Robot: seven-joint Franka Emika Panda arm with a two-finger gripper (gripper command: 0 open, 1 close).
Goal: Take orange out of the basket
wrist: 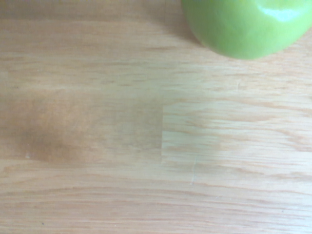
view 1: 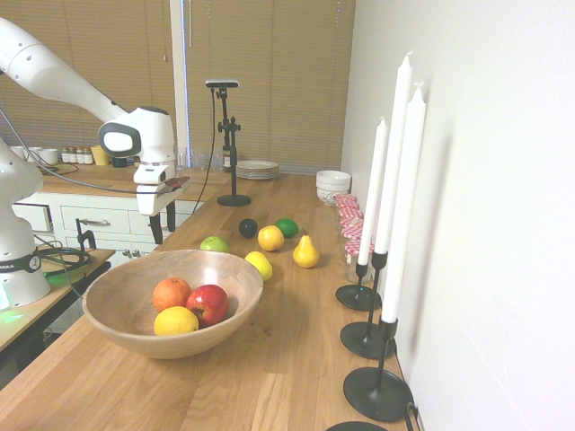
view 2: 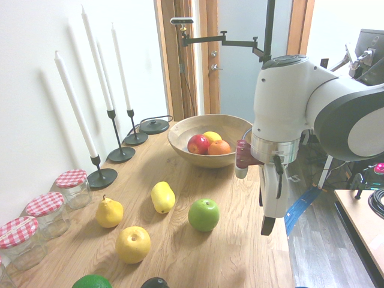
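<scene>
Hand (view 1: 163, 229) points straight down, fingers spread wide, nothing in them, hanging above the counter (view 1: 269, 377) well short of the basket (view 1: 135, 330). Orange (view 1: 171, 294) sits inside the basket, touching the red apple (view 1: 208, 303) and just beside the yellow fruit (view 1: 176, 321). Hand is apart from all three. Green apple (view 2: 204, 214) lies on the counter near the hand; wrist view shows its edge over bare wood. Loose on the counter beyond the basket: lemon (view 2: 163, 197), pear (view 2: 109, 212), yellow apple (view 2: 132, 244). Candles (view 1: 395, 162) line the wall.
</scene>
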